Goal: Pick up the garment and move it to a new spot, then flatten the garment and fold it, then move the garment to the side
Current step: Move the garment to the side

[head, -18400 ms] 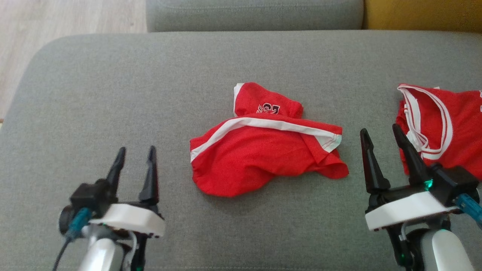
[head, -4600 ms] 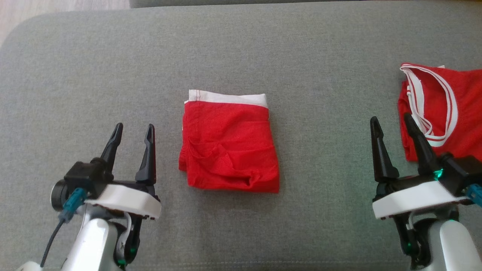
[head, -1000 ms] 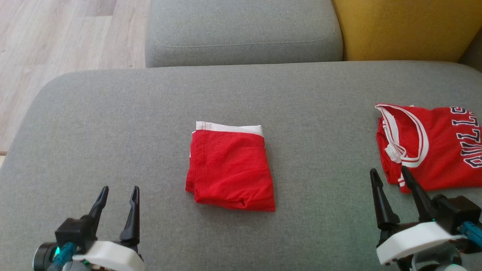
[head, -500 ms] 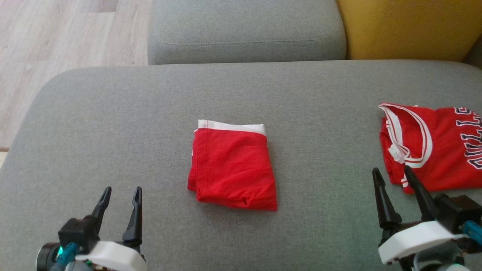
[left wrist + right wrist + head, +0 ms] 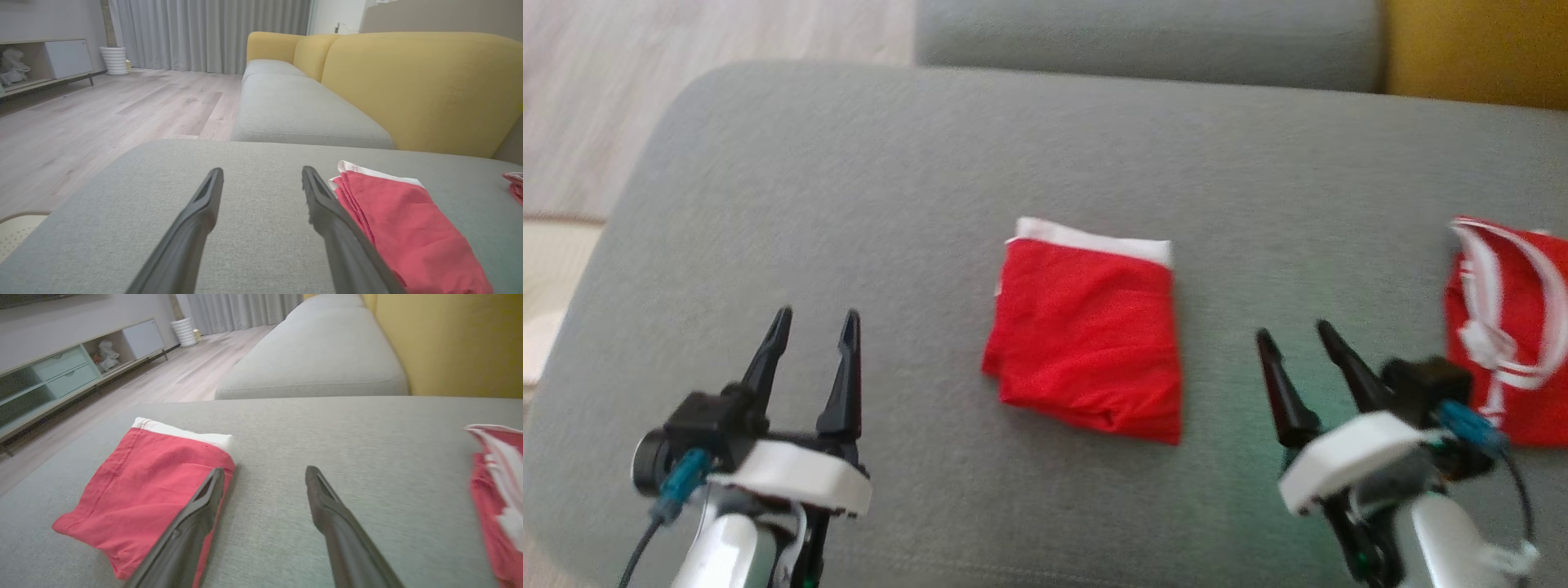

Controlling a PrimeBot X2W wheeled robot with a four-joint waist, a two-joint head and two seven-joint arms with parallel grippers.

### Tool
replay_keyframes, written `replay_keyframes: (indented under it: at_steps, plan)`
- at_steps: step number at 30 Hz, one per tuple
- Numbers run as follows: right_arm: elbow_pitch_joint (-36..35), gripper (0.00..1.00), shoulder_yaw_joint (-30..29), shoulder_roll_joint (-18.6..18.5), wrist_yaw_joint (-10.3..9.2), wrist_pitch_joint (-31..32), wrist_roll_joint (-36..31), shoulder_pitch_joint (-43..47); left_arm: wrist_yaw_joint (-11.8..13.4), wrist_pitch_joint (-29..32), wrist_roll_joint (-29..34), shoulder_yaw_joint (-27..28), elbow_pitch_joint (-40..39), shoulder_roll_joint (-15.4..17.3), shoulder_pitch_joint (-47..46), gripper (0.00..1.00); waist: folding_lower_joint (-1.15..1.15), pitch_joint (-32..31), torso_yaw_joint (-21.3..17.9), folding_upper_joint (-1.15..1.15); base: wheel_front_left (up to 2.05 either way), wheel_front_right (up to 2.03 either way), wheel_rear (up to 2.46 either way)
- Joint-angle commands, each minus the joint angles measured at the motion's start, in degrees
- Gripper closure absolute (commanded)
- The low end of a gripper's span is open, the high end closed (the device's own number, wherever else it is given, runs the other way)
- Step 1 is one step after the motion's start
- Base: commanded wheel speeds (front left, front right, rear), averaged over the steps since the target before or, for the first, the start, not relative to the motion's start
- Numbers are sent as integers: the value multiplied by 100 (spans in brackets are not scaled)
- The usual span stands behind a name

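Observation:
The garment (image 5: 1090,335) is a red cloth with a white band along its far edge, folded into a neat square in the middle of the grey cushion (image 5: 849,188). It also shows in the left wrist view (image 5: 408,228) and the right wrist view (image 5: 139,490). My left gripper (image 5: 813,318) hovers open to the garment's left, nothing between its fingers. To the garment's right my right gripper (image 5: 1290,333) is open too, fingers angled toward it, and holds nothing.
A second red garment (image 5: 1515,327) with white trim lies at the cushion's right edge, just beyond my right gripper. A grey seat (image 5: 1143,41) and a yellow backrest (image 5: 1478,49) lie behind. The cushion's left edge drops to wooden floor (image 5: 686,49).
The head camera has swung, shifting the whole picture right and up. Both grippers now show higher in the picture, and the right one has turned toward the folded garment. The garment lies unmoved.

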Motion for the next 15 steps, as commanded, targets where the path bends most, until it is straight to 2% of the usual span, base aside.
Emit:
replay_keyframes:
  at_steps: [1,9,15]
  plan:
    - [124,0,243,-30,39,-76,69,-415,-39,-98,-62,200,-78,0,-376,0,0,317,374,0,0,0,0]
    - [1955,0,593,-30,39,-103,382,-1200,-196,-214,-6,182,162,-246,-712,0,0,613,898,0,0,0,0]
    - [2826,2,999,-30,39,-94,698,-1613,-284,-223,99,365,132,-361,-739,0,0,717,923,0,0,0,0]
